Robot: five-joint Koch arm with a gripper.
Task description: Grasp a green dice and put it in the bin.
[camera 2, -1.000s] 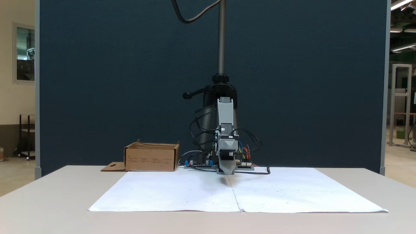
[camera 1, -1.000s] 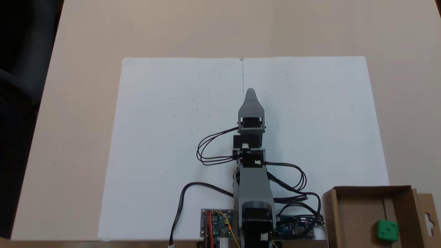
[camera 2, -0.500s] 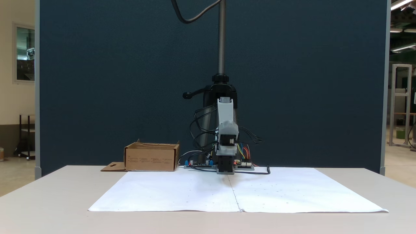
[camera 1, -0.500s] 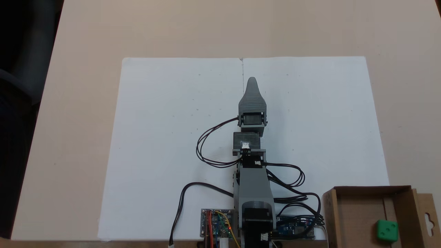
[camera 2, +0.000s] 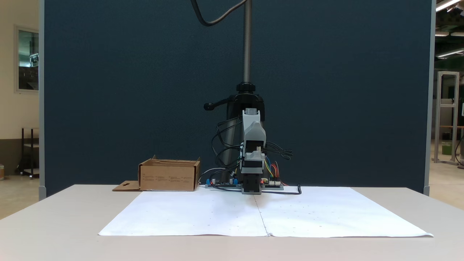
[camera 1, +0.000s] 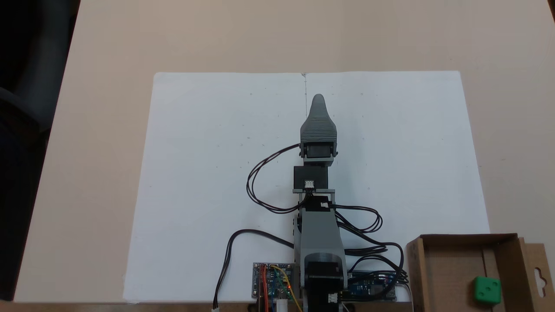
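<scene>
Green dice [camera 1: 487,289] lies inside the bin [camera 1: 418,268], at the bench [camera 1: 104,130] corner beside the arm's base. We see the arm stretched over white paper [camera 1: 208,173], its fingers [camera 1: 318,98] stacked, so we cannot tell their opening; nothing visibly held.

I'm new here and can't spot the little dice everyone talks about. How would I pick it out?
Start at the big white paper sheet on the table, then go to the brown cardboard bin off its corner, right of the arm's base in the fixed view from above. The green dice lies inside: the one bright green cube, pips showing.
</scene>
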